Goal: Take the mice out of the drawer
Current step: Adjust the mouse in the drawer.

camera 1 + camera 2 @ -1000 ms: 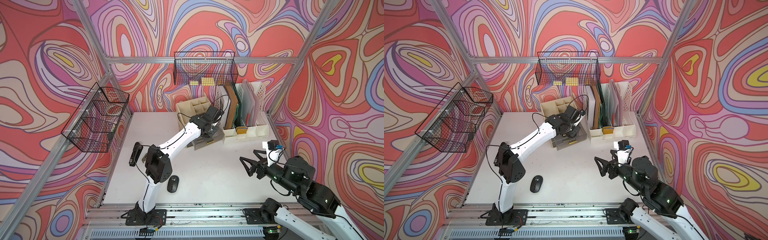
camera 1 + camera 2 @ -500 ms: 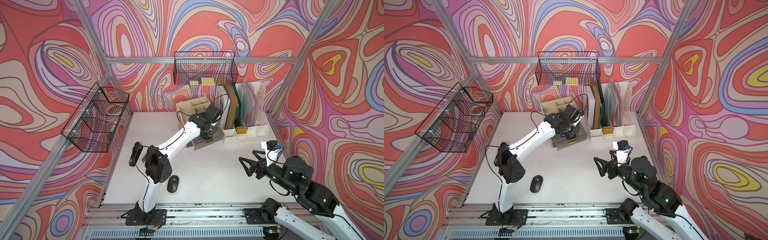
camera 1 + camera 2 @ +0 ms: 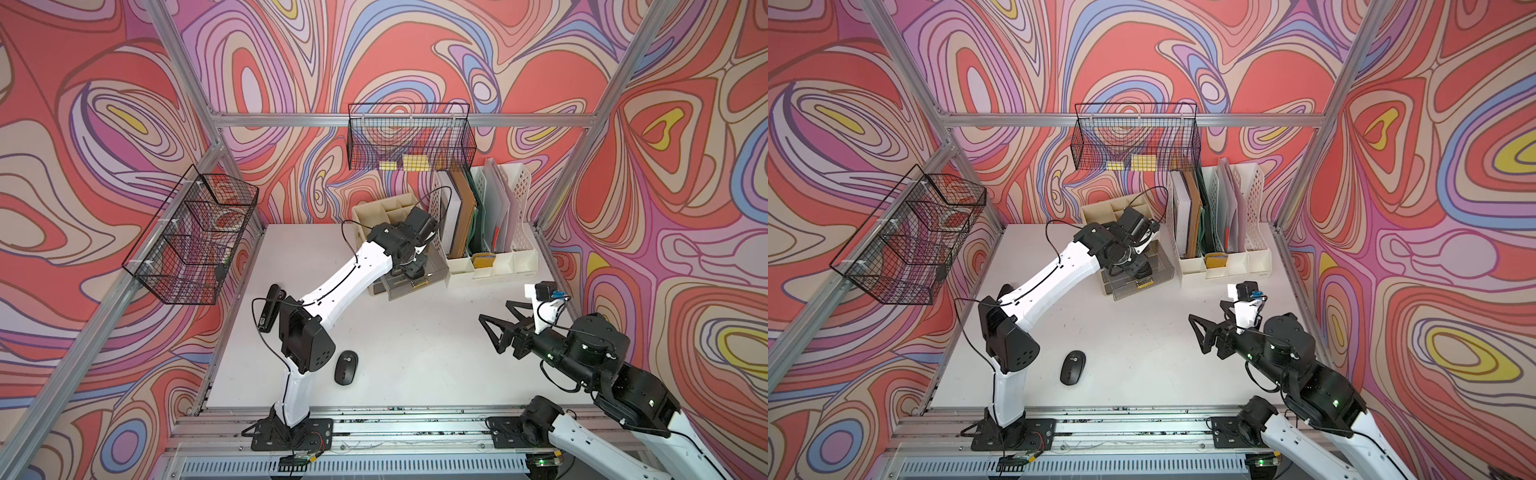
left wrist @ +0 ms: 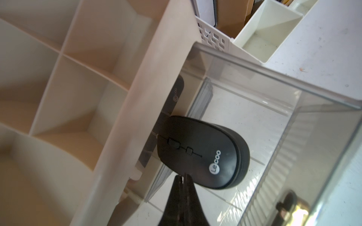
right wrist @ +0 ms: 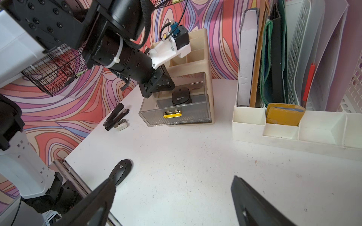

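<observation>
Removal part-done: one mouse (image 3: 346, 367) lies on the table (image 3: 415, 340), at least two mice (image 4: 203, 152) sit in the open drawer (image 5: 195, 117); left gripper (image 4: 183, 179) pinched shut beside them, right gripper (image 5: 173, 181) wide, empty.

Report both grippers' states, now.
Left gripper: shut, empty, tips by the mouse in the drawer.
Right gripper: open, empty, above the table.
</observation>
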You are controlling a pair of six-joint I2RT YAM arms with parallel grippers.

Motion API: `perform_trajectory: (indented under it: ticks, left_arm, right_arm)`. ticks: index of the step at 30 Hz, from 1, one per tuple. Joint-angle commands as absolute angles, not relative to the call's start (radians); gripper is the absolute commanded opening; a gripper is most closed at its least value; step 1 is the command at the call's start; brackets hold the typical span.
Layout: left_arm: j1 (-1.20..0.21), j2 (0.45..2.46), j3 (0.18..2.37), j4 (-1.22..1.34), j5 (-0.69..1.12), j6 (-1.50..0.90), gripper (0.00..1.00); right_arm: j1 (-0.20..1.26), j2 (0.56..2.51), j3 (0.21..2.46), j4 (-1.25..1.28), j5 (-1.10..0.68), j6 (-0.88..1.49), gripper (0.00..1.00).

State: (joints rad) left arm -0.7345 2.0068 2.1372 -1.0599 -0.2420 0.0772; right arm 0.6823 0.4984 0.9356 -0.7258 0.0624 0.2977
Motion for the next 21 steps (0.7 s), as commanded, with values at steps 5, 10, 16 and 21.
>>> perform_trajectory:
  ticks: [5, 10, 16, 21]
  left_arm:
    - [-0.741, 1.970, 2.106, -1.168, -0.220, 0.066, 0.00]
    - [-0.741, 1.989, 2.105, -1.177, -0.200, 0.060, 0.00]
    - [-0.741, 2.023, 2.109, -1.181, -0.169, 0.058, 0.00]
    - [-0.740, 2.053, 2.127, -1.196, -0.157, 0.056, 0.00]
  right_arm:
    - [0.683, 0.504, 0.946, -0.729, 0.055, 0.290, 0.97]
    - [0.683, 0.523, 0.953, -0.729, 0.053, 0.284, 0.97]
    - [0.683, 0.528, 0.952, -0.723, 0.043, 0.286, 0.97]
    - [0.683, 0.531, 0.956, -0.728, 0.045, 0.285, 0.97]
